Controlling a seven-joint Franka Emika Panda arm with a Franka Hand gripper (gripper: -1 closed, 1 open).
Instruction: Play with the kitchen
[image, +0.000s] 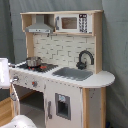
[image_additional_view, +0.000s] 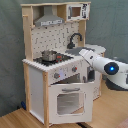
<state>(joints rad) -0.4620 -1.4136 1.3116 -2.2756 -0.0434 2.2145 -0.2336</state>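
Note:
The kitchen (image: 65, 75) (image_additional_view: 55, 70) is a tall white and light-wood toy unit. It has a grey hood (image: 39, 27), a small microwave (image: 70, 22), a black faucet (image: 85, 57), a grey sink (image: 74, 73) and a black hob carrying a small metal pot (image: 33, 62) (image_additional_view: 49, 55). In the second exterior view the white arm (image_additional_view: 102, 65) reaches in from the right. Its white gripper (image_additional_view: 90, 75) hangs beside the knob panel (image_additional_view: 65, 74), above the windowed oven door (image_additional_view: 69, 102). In the first exterior view only white arm parts (image: 4, 72) show at the left edge.
Grey curtains hang behind the kitchen in both exterior views. The unit stands on a wooden floor (image_additional_view: 107, 112). A lower cabinet door with a small window (image: 62, 106) faces the first exterior view. The arm's bulky body fills the second exterior view's right.

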